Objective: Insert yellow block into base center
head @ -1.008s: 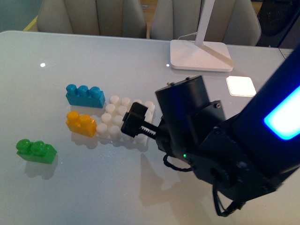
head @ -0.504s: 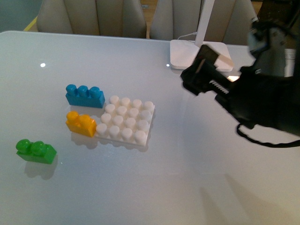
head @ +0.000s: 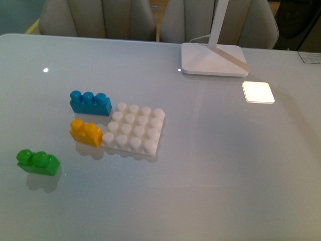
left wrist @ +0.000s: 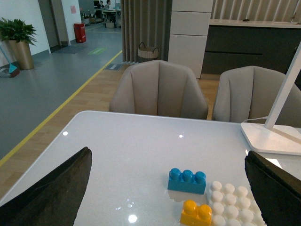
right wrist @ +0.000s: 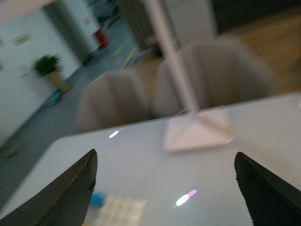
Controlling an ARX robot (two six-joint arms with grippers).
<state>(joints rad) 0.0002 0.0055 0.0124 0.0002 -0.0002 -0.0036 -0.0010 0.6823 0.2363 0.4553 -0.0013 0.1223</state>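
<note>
The yellow block [head: 86, 132] lies on the table against the left edge of the white studded base [head: 134, 128], whose studs are all bare. Neither arm shows in the front view. In the left wrist view my left gripper [left wrist: 166, 154] is open and held high, with the yellow block [left wrist: 196, 213] and the base [left wrist: 233, 207] on the table between and beyond its dark fingers [left wrist: 51, 193]. My right gripper [right wrist: 165, 153] is open too, nothing between its fingers; its view is blurred, and only a corner of the base [right wrist: 123, 209] shows.
A blue three-stud brick [head: 90, 103] sits just behind the yellow block, touching the base's back-left corner. A green brick [head: 37, 162] lies alone at the front left. A white lamp foot [head: 213, 59] stands at the back right, with chairs [left wrist: 159, 89] past the table's far edge.
The right arm, which hung over the base a second ago, has pulled away up and to the right and left the front view. The bricks and base have not moved.
</note>
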